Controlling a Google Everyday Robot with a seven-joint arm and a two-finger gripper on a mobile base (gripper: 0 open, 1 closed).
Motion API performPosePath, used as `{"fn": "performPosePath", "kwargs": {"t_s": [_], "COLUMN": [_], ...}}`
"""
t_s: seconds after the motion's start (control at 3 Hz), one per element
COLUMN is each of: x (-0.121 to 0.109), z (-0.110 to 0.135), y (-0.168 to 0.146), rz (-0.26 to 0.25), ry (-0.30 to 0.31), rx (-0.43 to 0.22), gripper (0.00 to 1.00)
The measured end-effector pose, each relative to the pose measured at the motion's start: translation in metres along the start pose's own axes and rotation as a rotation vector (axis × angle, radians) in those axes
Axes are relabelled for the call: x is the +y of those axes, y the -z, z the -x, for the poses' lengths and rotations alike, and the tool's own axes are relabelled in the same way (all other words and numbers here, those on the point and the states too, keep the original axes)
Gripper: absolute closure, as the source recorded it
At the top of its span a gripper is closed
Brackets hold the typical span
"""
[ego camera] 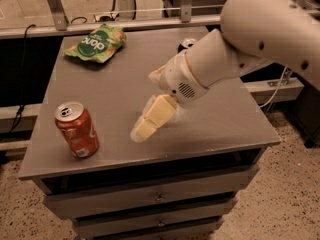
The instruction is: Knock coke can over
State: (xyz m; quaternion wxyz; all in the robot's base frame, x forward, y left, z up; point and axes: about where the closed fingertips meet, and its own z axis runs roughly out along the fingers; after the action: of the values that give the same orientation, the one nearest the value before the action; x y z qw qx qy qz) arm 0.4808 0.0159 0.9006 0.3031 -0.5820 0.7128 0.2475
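Observation:
The red-orange coke can (pixel 77 130) with a silver top stands upright near the front left corner of the grey table (pixel 115 89). My gripper (pixel 142 129), with cream-coloured fingers, hangs just above the table's front middle, to the right of the can and apart from it. The white arm reaches in from the upper right.
A green snack bag (pixel 97 43) lies at the back left of the table. The dark Pepsi can (pixel 186 44) at the back is mostly hidden behind my arm. Drawers sit under the tabletop. A rail runs behind the table.

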Motion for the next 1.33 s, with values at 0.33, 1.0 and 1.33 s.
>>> {"fn": "performPosePath", "kwargs": {"t_s": [0.33, 1.0, 1.33], "x": [0.012, 0.053, 0.071], "z": [0.033, 0.093, 0.103], "y": [-0.050, -0.104, -0.122], "rz": [0.059, 0.155, 0.181], "ry": [-0.007, 0.033, 0.036], "rx": [-0.149, -0.327, -0.357], "gripper": [0.00, 0.00, 0.25]}}
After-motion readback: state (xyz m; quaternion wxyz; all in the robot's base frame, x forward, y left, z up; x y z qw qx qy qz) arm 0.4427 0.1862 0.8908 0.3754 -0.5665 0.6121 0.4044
